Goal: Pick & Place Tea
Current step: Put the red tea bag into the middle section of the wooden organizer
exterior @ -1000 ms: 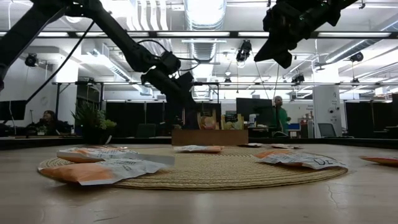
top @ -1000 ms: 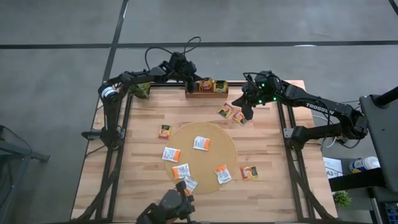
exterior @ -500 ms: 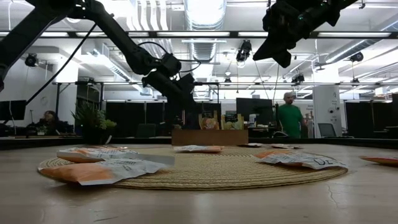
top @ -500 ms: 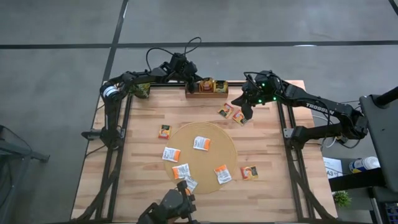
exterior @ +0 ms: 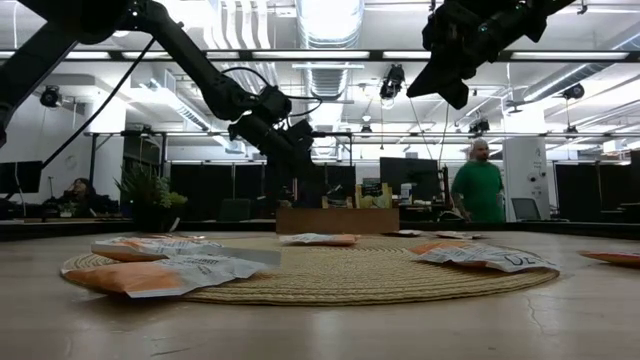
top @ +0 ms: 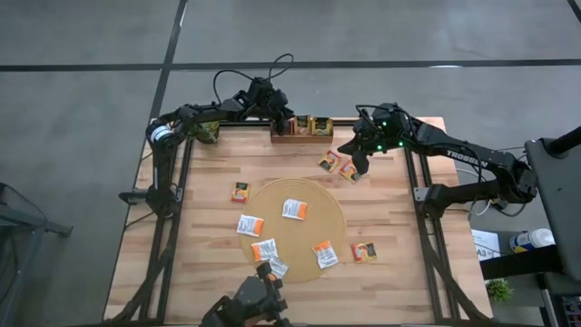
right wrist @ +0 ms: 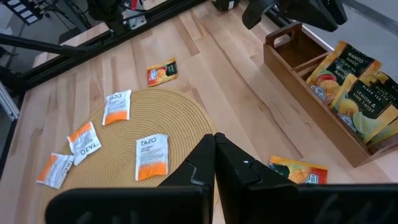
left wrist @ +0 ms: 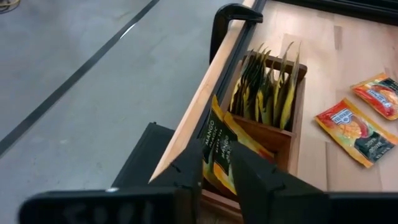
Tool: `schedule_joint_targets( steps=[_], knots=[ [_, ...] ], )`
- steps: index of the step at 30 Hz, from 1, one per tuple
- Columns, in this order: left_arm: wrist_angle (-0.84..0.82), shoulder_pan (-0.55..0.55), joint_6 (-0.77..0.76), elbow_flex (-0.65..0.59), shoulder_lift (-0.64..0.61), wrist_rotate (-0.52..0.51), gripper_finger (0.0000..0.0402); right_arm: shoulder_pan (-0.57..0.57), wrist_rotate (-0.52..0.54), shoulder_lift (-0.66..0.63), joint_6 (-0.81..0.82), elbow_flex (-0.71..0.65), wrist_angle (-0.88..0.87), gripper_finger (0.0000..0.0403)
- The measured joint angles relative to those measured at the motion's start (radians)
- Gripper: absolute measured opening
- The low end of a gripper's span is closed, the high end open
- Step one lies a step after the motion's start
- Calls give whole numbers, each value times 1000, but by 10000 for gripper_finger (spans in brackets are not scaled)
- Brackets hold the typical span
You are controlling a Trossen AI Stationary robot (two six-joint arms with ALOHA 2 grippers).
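A small wooden tray (top: 304,129) stands at the table's far edge. One compartment holds several dark green and yellow tea sachets (left wrist: 267,93) on edge. My left gripper (left wrist: 217,152) is open at the tray's left end. Its fingers stand on either side of a dark green and yellow mango sachet (left wrist: 214,134), which leans in the end compartment. Other sachets lie flat on the round mat (top: 295,227) and on the wood around it. My right gripper (top: 359,165) hovers shut above two orange sachets (top: 338,165), holding nothing. My left gripper comes at the mango sachet slanting down from the table's left. Its fingers (left wrist: 249,171) flank the sachet's near part (left wrist: 217,174). I cannot tell whether they touch it. The sachet leans in the tray's end compartment.
A black clamp (left wrist: 233,12) grips the table's far edge beside the tray. A green object (top: 207,132) stands at the far left corner. A black jointed device reaches over the near edge. A person in green (exterior: 480,190) stands in the room behind.
The sachet at my left gripper has sunk lower into the tray's left end and shows less of its orange face from above. Both arms have kept their places. The person behind the table has walked to the right.
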Motion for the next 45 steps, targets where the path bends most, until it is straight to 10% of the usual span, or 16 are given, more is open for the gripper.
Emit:
schedule_joint_targets(
  steps=[13,34,45],
  knots=[
    [-80,-2,-65,0,-84,0,124,0,0,0,0,0,1,9],
    [-926,-114,-69,-20,-322,-2,124,0,-1,0,-50,0,27,9],
    [-929,-226,-110,-128,-323,43,194,0,-1,0,-66,0,31,9]
  ],
)
